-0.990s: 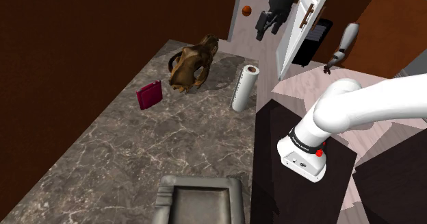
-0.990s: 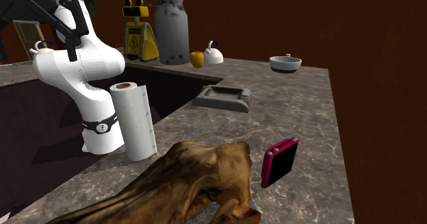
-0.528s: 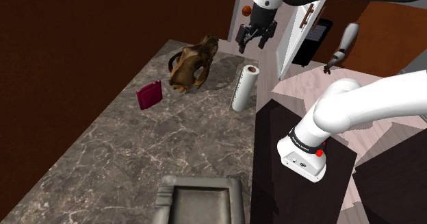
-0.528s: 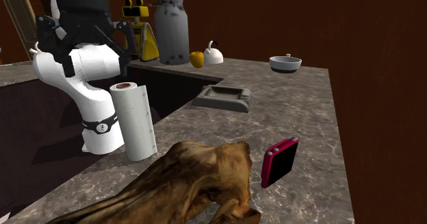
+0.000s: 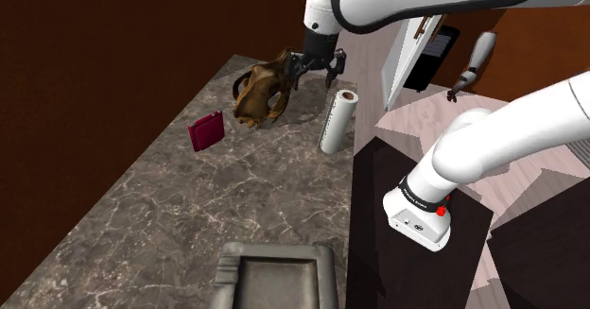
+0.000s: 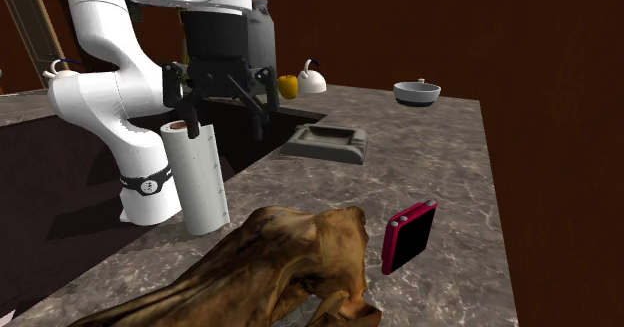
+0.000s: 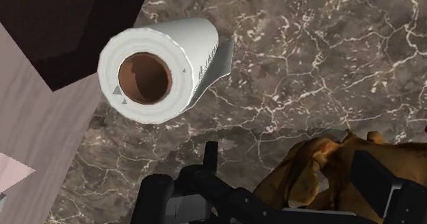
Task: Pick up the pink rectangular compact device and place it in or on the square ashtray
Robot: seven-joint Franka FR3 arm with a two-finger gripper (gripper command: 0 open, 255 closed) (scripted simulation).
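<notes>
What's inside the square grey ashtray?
Nothing shows inside the ashtray: its hollow looks bare. The shoulder view's bottom edge cuts off part of it. The pink device stands apart on the counter.

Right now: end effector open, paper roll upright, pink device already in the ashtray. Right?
No. The pink device sits on the counter, far from the ashtray, as the shoulder view shows. End effector open and paper roll upright: correct.
</notes>
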